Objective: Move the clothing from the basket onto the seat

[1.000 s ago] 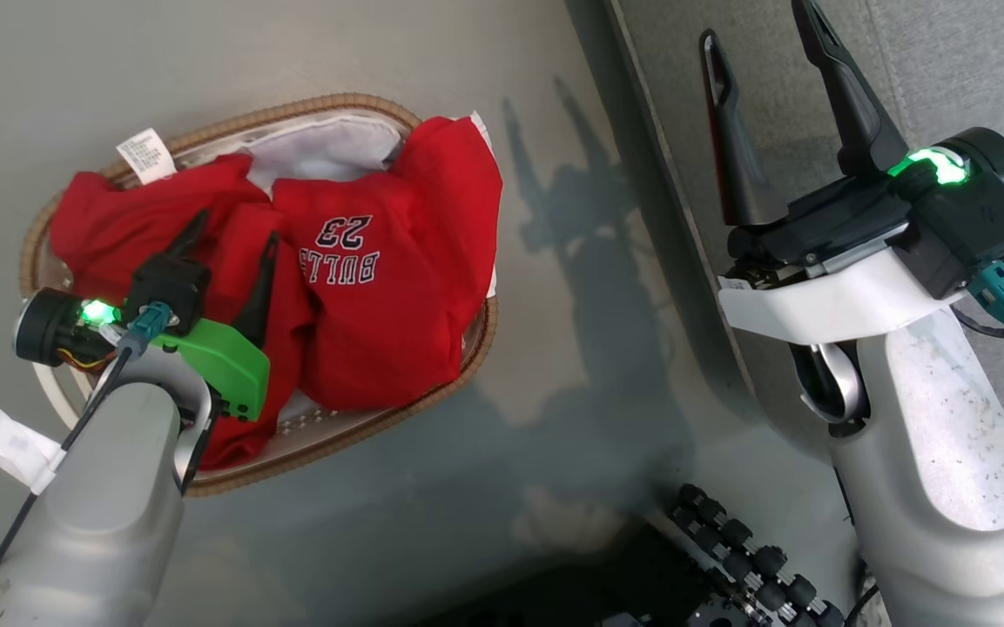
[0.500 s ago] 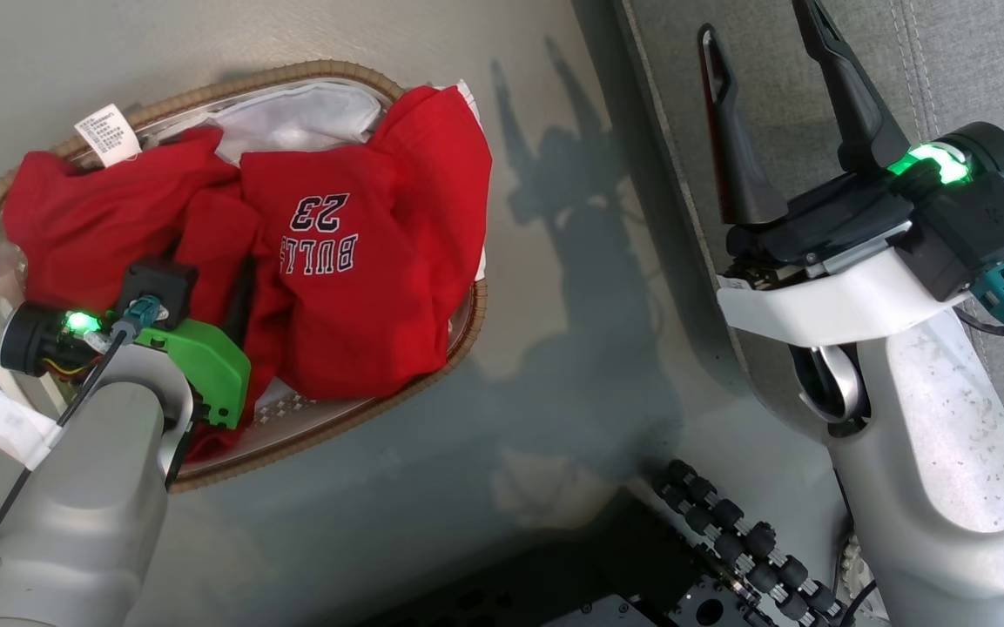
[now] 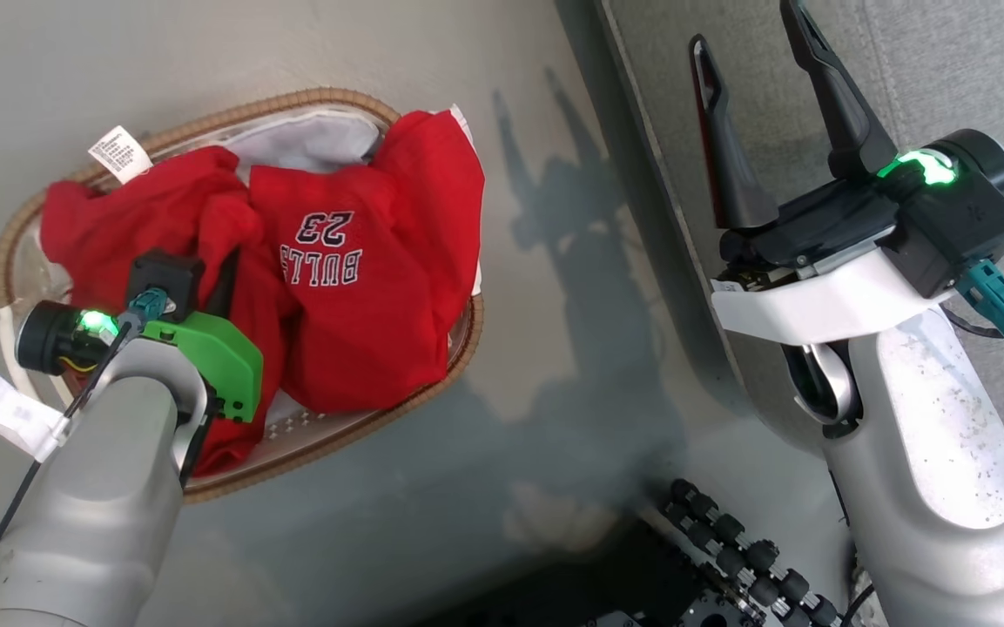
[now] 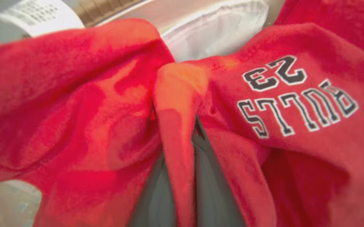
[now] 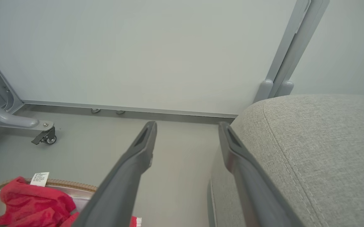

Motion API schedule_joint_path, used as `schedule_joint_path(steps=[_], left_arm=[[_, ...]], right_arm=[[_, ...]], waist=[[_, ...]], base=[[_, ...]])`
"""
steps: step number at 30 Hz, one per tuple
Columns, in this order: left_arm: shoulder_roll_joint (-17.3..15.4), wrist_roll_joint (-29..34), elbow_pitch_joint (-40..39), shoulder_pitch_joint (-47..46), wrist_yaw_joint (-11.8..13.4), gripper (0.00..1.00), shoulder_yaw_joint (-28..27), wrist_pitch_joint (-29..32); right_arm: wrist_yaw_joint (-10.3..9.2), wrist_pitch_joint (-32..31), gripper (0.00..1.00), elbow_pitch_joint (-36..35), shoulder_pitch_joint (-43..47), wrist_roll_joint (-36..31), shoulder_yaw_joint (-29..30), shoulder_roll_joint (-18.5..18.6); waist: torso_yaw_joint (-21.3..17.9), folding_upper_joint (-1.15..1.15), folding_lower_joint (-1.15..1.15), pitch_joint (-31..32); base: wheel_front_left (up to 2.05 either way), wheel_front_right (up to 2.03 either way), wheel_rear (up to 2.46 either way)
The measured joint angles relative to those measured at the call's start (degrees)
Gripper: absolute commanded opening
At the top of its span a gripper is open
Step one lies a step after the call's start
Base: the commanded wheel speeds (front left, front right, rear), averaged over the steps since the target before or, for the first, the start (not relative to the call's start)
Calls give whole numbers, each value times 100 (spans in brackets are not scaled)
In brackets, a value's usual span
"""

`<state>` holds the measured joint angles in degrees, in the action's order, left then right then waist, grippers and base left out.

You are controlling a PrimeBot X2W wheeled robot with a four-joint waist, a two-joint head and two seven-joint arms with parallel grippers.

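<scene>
Inside the basket [image 3: 319,94], your left gripper [image 3: 210,266] is pinching a raised fold of the clothing [image 3: 362,322], just left of the "BULLS 23" print. Both red garments lie in the basket. Right of the basket, your right gripper [image 3: 745,26] hovers with its fingers spread wide over the edge of the seat [image 3: 946,78].

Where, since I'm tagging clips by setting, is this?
Likely a mock living-room set in a lab, not a real home: a grey fabric sofa seat and a laundry basket stand on grey floor, backed by a plain white panel on a metal frame with a caster.
</scene>
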<state>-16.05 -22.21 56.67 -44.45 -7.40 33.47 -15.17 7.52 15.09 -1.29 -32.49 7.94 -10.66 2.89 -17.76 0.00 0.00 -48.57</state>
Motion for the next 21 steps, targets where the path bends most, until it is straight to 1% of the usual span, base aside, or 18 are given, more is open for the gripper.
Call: schedule_joint_path(steps=[5,7,12,21], left_arm=[[99,33,-259,222,0,0,-171,0],[189,16,-402,364,0,0,-385,1],[364,81,-881,744,0,0,-713,1],[558,355,-1616,1366,0,0,-888,2]], right_arm=[[0,0,100,144,19,-53,2,-2],[0,0,100,221,47,-102,5,-3],[0,0,100,401,225,-172,-4,-4],[0,0,100,691,563,-203,-23,-7]], waist=[[77,0,0,326],[123,0,0,497],[258,0,0,960],[512,0,0,1837]], base=[[0,0,0],[0,0,0],[0,0,0],[0,0,0]])
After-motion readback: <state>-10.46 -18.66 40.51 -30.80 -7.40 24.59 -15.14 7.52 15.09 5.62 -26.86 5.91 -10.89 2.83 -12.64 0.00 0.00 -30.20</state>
